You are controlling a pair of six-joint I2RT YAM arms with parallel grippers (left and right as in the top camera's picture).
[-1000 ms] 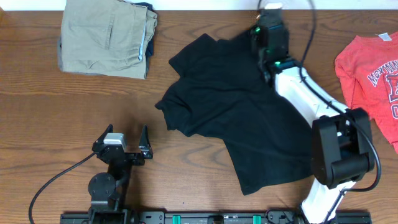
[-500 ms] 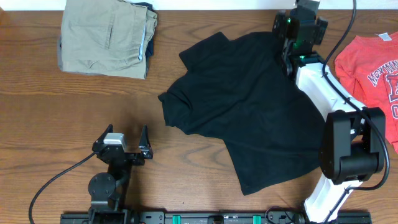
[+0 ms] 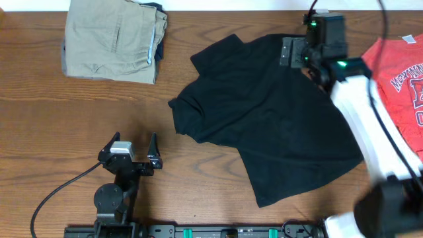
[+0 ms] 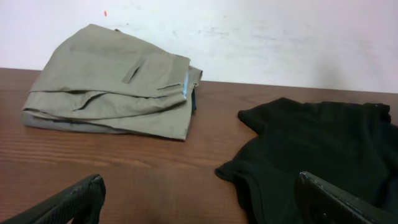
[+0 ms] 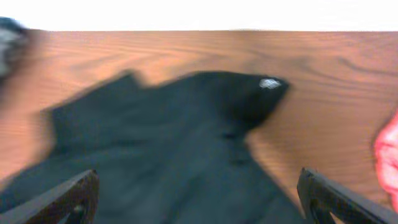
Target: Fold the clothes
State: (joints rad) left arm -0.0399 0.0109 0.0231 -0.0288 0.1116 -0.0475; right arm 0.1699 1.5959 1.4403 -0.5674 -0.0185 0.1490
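Compared with a second ago, my right claw (image 3: 291, 53) sits further right, open and empty — the black shirt (image 3: 264, 119) lies spread, no fold made; my left claw (image 3: 135, 140) idles open.

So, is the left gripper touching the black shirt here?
No, in the overhead view the left gripper sits open over bare table, clearly apart from the black shirt.

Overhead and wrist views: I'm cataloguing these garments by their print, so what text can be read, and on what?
Red T-shirt: white lettering, cut off at the frame edge, too small to read.
Black shirt: small white mark, blurred, unreadable.
Khaki trousers: no text visible.
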